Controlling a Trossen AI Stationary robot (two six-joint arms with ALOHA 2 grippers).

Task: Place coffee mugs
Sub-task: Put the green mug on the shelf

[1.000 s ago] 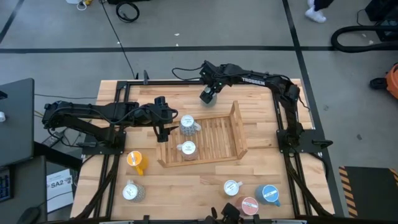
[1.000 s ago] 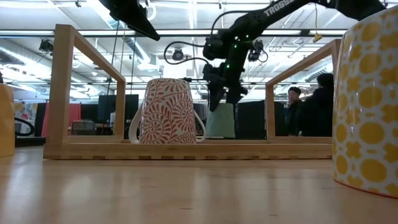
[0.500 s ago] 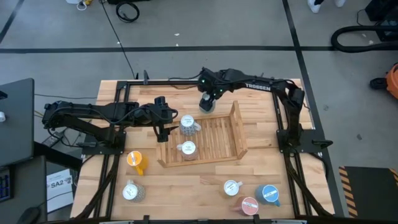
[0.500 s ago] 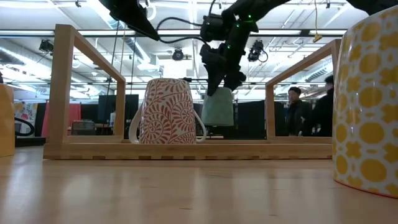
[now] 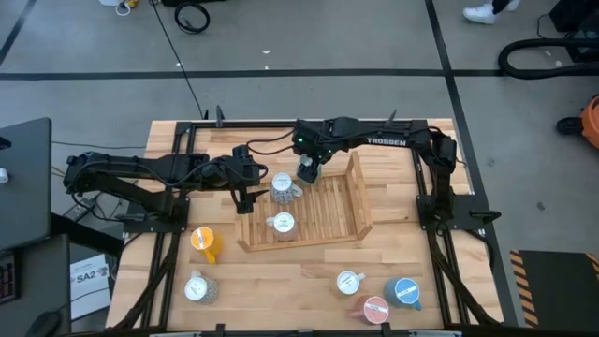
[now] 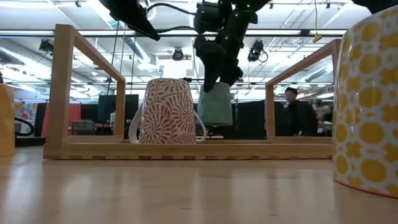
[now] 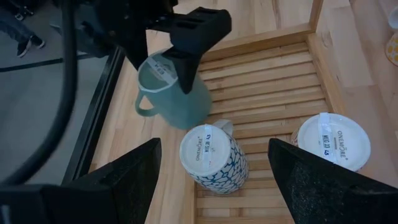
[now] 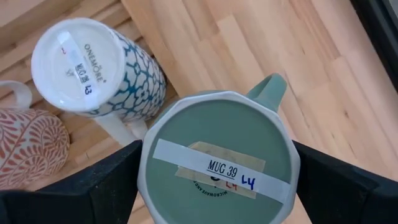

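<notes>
My right gripper [image 5: 307, 165] is shut on a pale green mug [image 8: 217, 155], upside down with a "MUG 39" label on its base. It hangs at the far edge of the wooden slatted tray [image 5: 328, 211], next to a blue-patterned mug [image 5: 283, 187]. That mug and a red-patterned mug [image 5: 281, 223] stand upside down on their rims on the tray's slats. My left gripper [image 5: 245, 193] is open and empty over the tray's left edge; its fingers stand wide apart in the left wrist view [image 7: 214, 186]. My right gripper pinches the green mug's wall [image 8: 146, 186] between its two fingers, on two opposite sides. The fingers [image 7: 185, 65] point down from above. The mug hangs base up, slightly tilted and clear of the tray [image 6: 216, 106], its handle [image 8: 268, 87] sticking out sideways between the fingers.
Five more mugs stand on the table's near part: orange [image 5: 204, 241], speckled grey [image 5: 197, 288], white [image 5: 349, 281], pink [image 5: 374, 308] and blue [image 5: 404, 292]. The tray's tall side frames [image 6: 68, 87] rise at left and right. People show in the room behind [image 6: 298, 115].
My right gripper has lifted the green mug off the table at the far side. It has carried the mug toward the near edge and a little left, up to the tray's far edge beside the blue-patterned mug. The mug stays upside down.
</notes>
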